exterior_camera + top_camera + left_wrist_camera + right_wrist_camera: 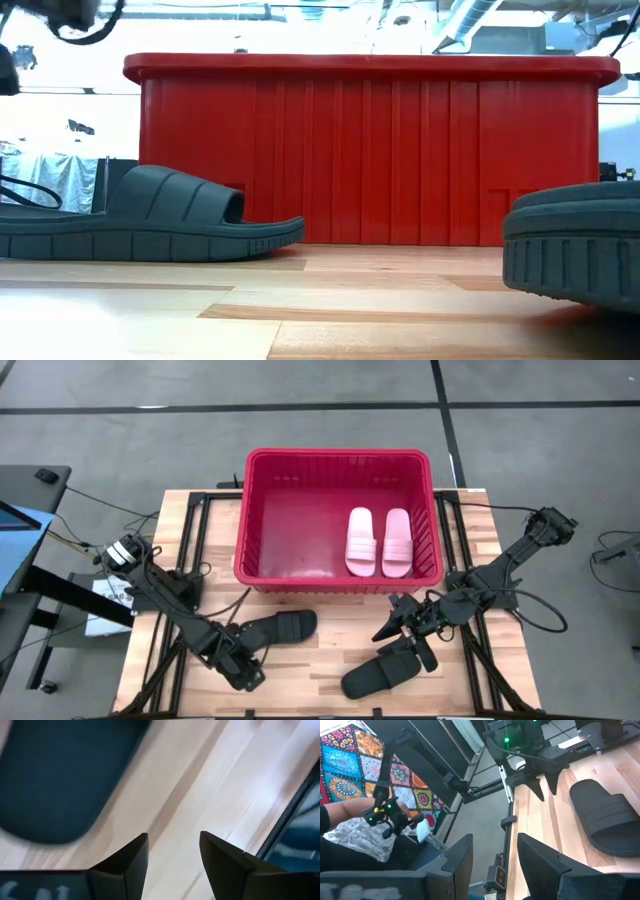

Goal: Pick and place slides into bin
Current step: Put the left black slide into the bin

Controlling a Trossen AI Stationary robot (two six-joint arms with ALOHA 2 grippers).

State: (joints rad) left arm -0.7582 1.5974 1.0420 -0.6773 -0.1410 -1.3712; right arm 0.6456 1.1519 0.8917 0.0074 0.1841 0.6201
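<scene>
Two pale pink slides [379, 542] lie side by side on the floor of the red bin [260, 510], at its right end. One black slide [278, 628] lies on the table in front of the bin and shows in the low view [150, 225]. The other black slide [385, 672] lies near the front edge, also in the low view [580, 245]. My left gripper [250, 678] is open, just near-left of the first black slide, whose end shows in its wrist view [55, 775]. My right gripper [388, 620] is open above the table, near the second black slide.
The bin's near wall [370, 150] stands right behind the black slides. Black frame rails [195, 550] run along both table sides. Beyond the table's left edge a person [340, 827] sits by a patterned cloth. Bare wood [330, 650] lies between the two black slides.
</scene>
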